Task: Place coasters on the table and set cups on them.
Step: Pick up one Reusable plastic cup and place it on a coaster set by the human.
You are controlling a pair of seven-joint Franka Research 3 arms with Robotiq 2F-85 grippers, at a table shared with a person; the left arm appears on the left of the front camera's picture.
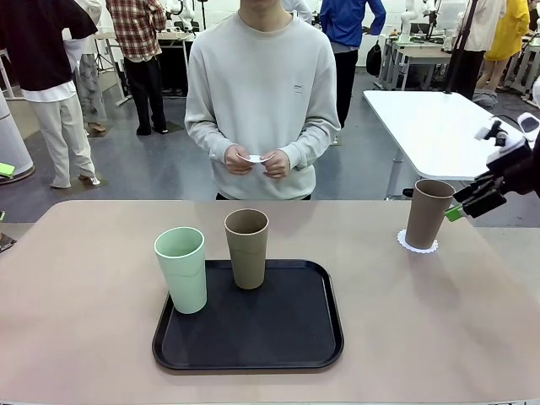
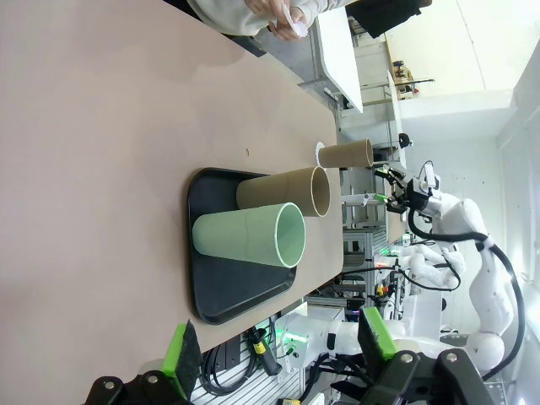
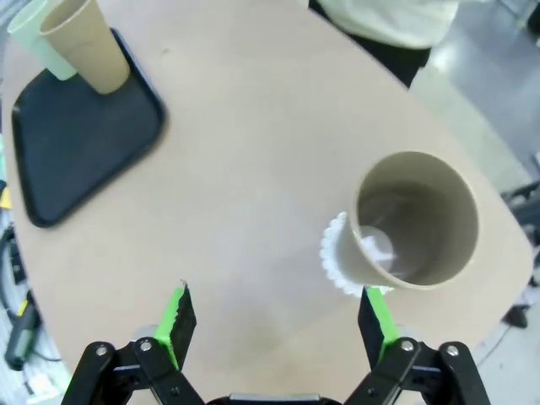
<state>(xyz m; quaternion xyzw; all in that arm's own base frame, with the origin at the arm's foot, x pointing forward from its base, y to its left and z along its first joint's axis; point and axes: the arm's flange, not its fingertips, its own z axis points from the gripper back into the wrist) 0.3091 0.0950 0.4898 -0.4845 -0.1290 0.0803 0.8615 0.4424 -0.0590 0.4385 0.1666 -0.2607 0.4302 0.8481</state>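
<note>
Over on the robot's left, the left gripper [image 2: 278, 342] has its green-padded fingers spread wide with nothing between them, and the tray lies well ahead of it. Moving right across the beige table [image 1: 84, 321], you reach the black tray [image 1: 278, 337]. The mint green cup [image 1: 182, 268] stands upright on the tray's left part, close to the rim. A brown cup [image 1: 247, 247] stands upright near the tray's far edge, just beside the green one and apart from it.

Behind the tray, at the far side, the person holds a white coaster [image 1: 255, 157] between both hands [image 1: 239, 159] at waist height. A small dark mark on the chest of the person's grey sweatshirt [image 1: 261, 76] is too small to read.

Further right, the second brown cup [image 1: 429, 213] stands upright on a scalloped coaster [image 1: 418, 246] on the bare table, well apart from the tray. The lacy edge shows around the cup's base.

At the far right, your right gripper [image 1: 460, 202] hovers just beside that cup, on its right, with jaws fully apart and gripping nothing. From its wrist camera, the cup sits ahead of one green pad [image 3: 375, 321], off-centre rather than between the two fingers.
</note>
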